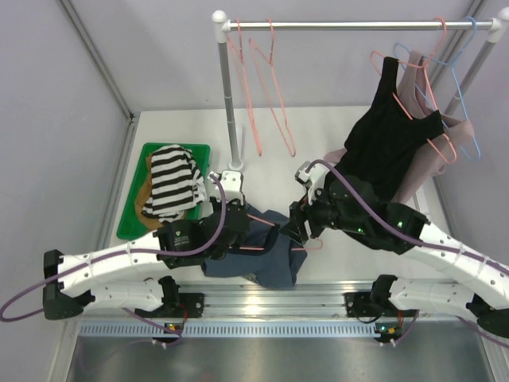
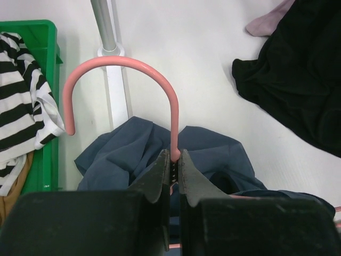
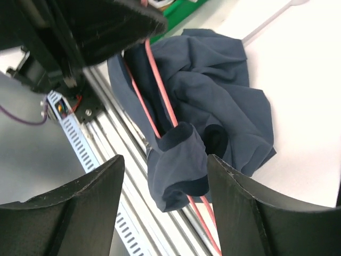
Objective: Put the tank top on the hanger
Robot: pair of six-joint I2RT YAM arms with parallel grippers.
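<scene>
Table [image 1: 334, 127]: the tank top [image 1: 266, 259] lies bunched at the near edge between the two arms, well short of the rack [image 1: 358, 25] at the back. The hanger [image 2: 133, 63] lies across it, long axis roughly left to right in the top view, with the hook end at your left arm and the far end toward your right arm. In the right wrist view its wire runs diagonally from the left pincer, goes under a rolled shoulder strap [image 3: 181, 152] and shows again on the near side. I read that strap as threaded on one hanger arm. The rest of the top is heaped beside the wire, not on it. Left gripper [image 2: 175, 160] is clenched on the hanger's neck just below the hook. Right gripper [image 3: 165, 162] is released, nothing between the pads, hovering right over that strap with one finger on each side. So your right arm is the nearer one for the next fabric grab: the target is straight below the jaws, with the wire crossing the gap at a slant. Pinch cloth only, not wire.
</scene>
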